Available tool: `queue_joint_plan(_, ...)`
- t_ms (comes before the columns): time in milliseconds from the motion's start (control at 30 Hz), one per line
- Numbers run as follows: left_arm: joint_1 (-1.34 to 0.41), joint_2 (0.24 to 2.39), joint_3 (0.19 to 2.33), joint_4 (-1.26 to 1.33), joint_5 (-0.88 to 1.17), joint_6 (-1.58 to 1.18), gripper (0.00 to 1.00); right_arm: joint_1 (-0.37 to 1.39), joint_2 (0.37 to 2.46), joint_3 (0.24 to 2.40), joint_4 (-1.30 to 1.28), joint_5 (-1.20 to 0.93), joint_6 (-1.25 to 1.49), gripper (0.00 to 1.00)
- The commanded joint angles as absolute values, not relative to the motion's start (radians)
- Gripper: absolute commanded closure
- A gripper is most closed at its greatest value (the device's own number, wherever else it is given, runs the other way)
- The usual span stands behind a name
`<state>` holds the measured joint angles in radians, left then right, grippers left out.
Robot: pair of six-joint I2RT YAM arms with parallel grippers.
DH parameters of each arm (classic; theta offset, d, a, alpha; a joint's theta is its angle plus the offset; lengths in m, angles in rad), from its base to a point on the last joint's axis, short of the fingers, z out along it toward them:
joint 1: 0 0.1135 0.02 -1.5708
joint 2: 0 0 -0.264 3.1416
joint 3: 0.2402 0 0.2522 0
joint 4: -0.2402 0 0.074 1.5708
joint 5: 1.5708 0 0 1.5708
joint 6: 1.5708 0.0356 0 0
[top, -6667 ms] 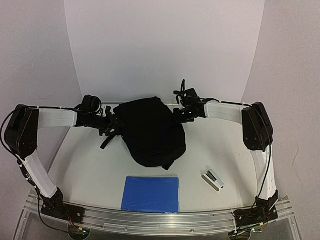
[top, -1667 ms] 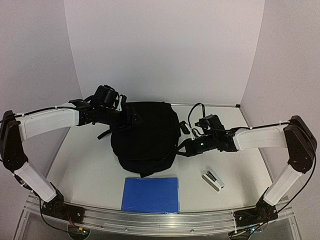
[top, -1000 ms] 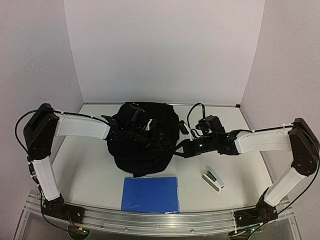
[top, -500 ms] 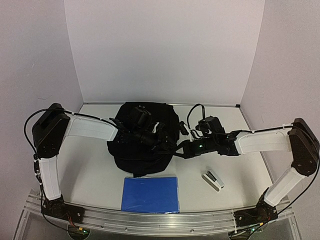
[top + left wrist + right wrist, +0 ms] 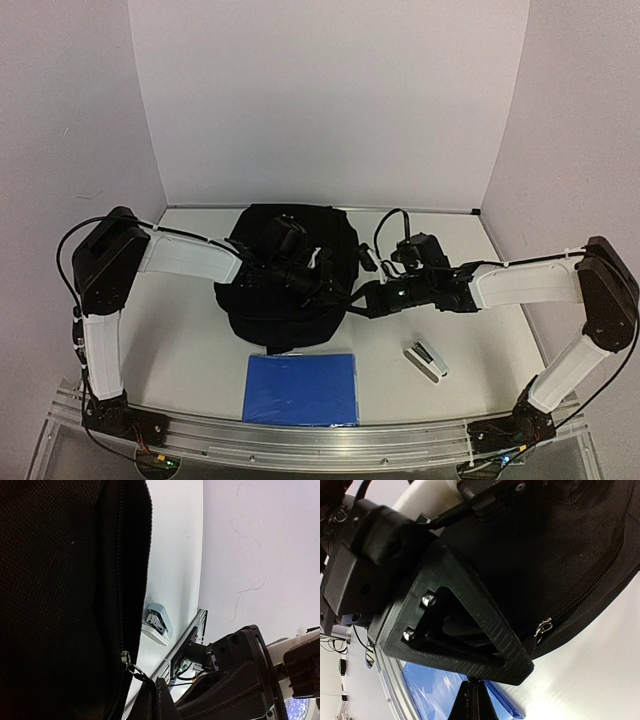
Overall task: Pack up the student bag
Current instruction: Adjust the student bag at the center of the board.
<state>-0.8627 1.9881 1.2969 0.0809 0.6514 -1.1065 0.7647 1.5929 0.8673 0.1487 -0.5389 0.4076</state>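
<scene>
Top view: the student bag lies slumped at mid-bench, behind a blue folder, with a small stapler off to its right. The left gripper is over the bag's right part and the right gripper is at its right edge; both jaws are clenched, and what they pinch is lost in black on black. Left wrist view: bag fabric fills the left, a zipper pull shows low down, the stapler's markings are too small to read, and its own jaws are mostly cut off. Right wrist view: the left gripper's black body hides much of the bag, and the folder is partly cut off below.
</scene>
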Motion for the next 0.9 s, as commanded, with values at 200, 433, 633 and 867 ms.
queue_joint_plan(200, -0.865, 1.946, 1.294, 0.063, 0.620, -1.073, 1.00, 0.754, 1.468, 0.862, 0.192, -0.330, 0.531, 0.25)
queue_joint_plan(433, -0.865, 1.936, 1.287, 0.060, 0.619, -1.066, 1.00, 0.713, 1.532, 0.897, 0.174, -0.159, 0.722, 0.33)
queue_joint_plan(633, -0.865, 1.930, 1.283, 0.057, 0.615, -1.065, 1.00, 0.713, 1.672, 0.964, 0.178, -0.222, 0.775, 0.43)
queue_joint_plan(867, -0.865, 1.929, 1.282, 0.054, 0.612, -1.063, 1.00, 0.713, 1.755, 0.994, 0.239, -0.278, 0.801, 0.44)
